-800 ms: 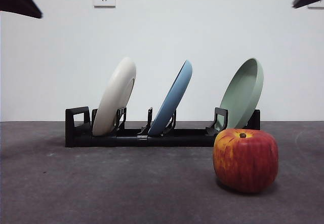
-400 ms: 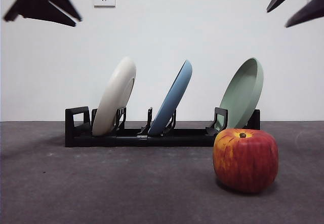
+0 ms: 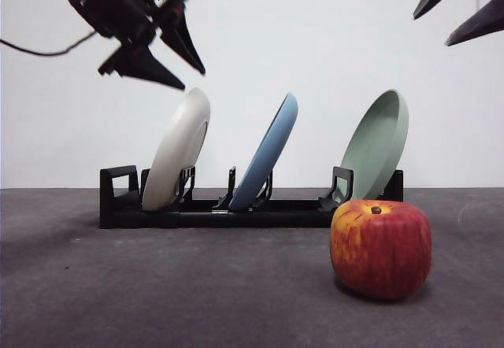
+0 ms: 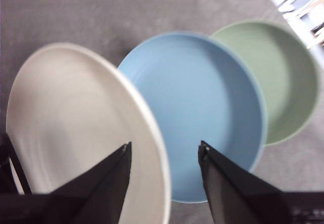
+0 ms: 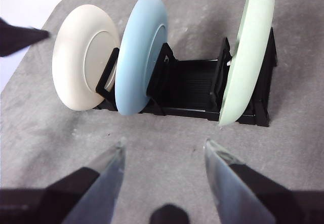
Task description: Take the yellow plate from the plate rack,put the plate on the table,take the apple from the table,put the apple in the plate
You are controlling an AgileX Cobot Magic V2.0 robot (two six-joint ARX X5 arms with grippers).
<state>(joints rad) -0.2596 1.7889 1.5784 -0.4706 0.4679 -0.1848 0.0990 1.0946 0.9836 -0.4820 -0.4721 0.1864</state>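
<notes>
Left tool above the yellow plate, jaws apart; apple on the worktop.

The left tool (image 3: pixel 177 49) hangs just over the top rim of the yellow plate (image 3: pixel 178 149), its two jaws spread and holding nothing; the left wrist view shows the plate's rim below the gap between them. The plate leans in the end slot of the rack (image 3: pixel 118 198), with the blue plate (image 3: pixel 268 151) in the middle and the green plate (image 3: pixel 378 143) at the far end. The apple (image 3: pixel 381 247) sits on the worktop (image 3: pixel 157 285) in front of the green plate. The right tool (image 5: pixel 164 153) waits high, its jaws also apart and empty.
</notes>
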